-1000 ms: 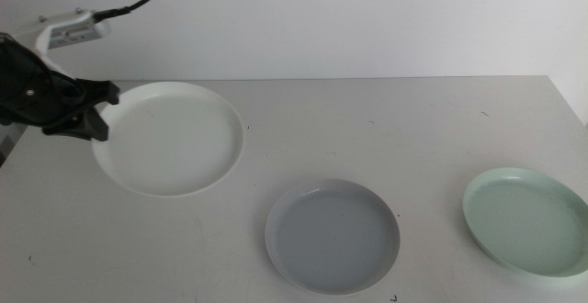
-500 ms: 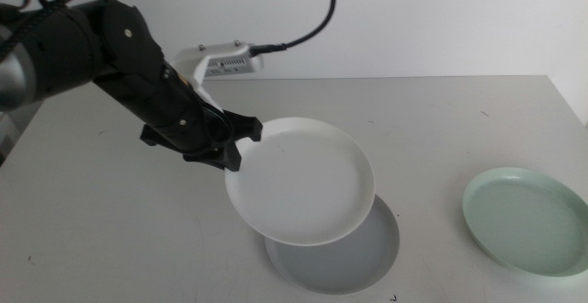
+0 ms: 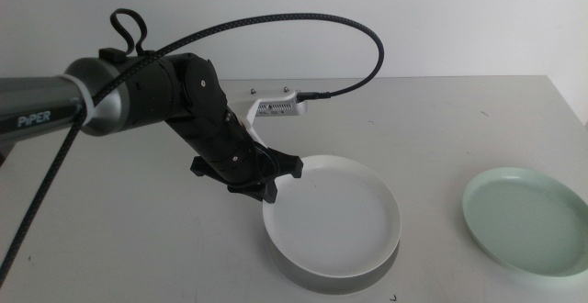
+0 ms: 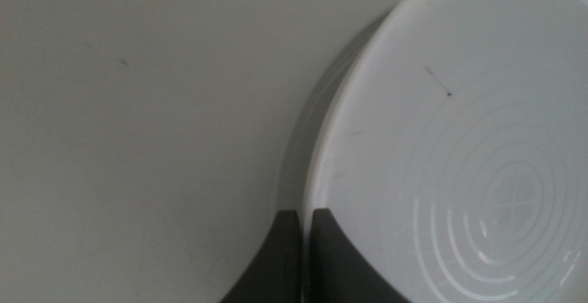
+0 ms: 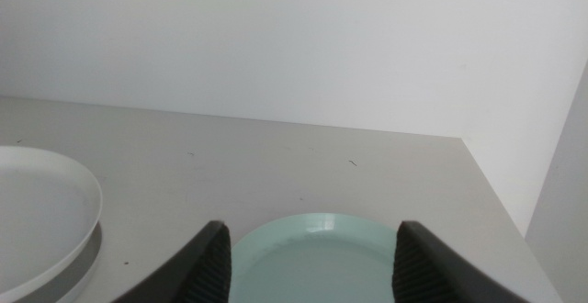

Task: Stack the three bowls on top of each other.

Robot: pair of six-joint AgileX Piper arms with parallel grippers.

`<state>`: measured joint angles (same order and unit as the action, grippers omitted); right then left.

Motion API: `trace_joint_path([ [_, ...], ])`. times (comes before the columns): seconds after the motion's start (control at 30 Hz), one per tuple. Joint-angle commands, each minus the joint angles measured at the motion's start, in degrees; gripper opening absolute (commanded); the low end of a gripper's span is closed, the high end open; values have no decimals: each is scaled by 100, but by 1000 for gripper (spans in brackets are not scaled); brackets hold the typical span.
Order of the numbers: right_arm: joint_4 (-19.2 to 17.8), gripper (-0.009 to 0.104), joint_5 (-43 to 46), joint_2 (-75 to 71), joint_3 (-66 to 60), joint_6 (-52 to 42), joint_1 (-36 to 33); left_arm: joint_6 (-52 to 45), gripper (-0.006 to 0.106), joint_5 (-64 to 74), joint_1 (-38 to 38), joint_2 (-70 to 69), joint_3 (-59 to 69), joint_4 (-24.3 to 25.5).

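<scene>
I am holding the white bowl (image 3: 334, 214) by its rim with my left claw (image 3: 262, 186), jaws pinched tight on the edge nearest the middle of the counter (image 3: 441, 119). In my left wrist view the two dark jaws are closing on the rim with almost no gap between them, and the white bowl (image 4: 459, 147) is filling most of that picture. The white bowl is sitting over the grey-blue bowl (image 3: 303, 272), which is showing only as a thin grey crescent along the near edge; from the wrist view I am seeing the same grey rim (image 4: 308, 129) peeking out beside the white one. I cannot tell whether the white bowl is resting fully in it or hanging just above.

The mint green bowl (image 3: 528, 218) is lying alone toward the right side of the counter, well apart from the other two. My right claw (image 5: 308, 262) is waiting short of the mint green bowl (image 5: 312, 266), jaws spread wide, gripping nothing
</scene>
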<state>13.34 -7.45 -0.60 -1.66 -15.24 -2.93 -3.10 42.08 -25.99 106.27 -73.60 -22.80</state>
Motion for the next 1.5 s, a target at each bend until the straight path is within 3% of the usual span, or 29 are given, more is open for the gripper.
trace_joint_path([
  [0.0, -65, 46, 413, 11, 45, -50, 38, 38, 0, -187, -36, -181, -152, -240],
  [0.2, -65, 46, 413, 11, 45, -50, 38, 20, 2, -171, -36, -63, -152, -211],
  [0.6, -65, 46, 413, 11, 45, -50, 38, -735, 104, 352, -24, -278, -389, -331],
  [0.8, -65, 46, 413, 11, 45, -50, 38, -848, 105, 895, -24, -1060, -668, -297],
  [1.03, -65, 46, 413, 11, 45, -50, 38, -839, 105, 1468, -24, -2384, -695, 216],
  [1.47, -65, 46, 413, 11, 45, -50, 38, -839, 105, 2118, -24, -4305, -695, 624],
])
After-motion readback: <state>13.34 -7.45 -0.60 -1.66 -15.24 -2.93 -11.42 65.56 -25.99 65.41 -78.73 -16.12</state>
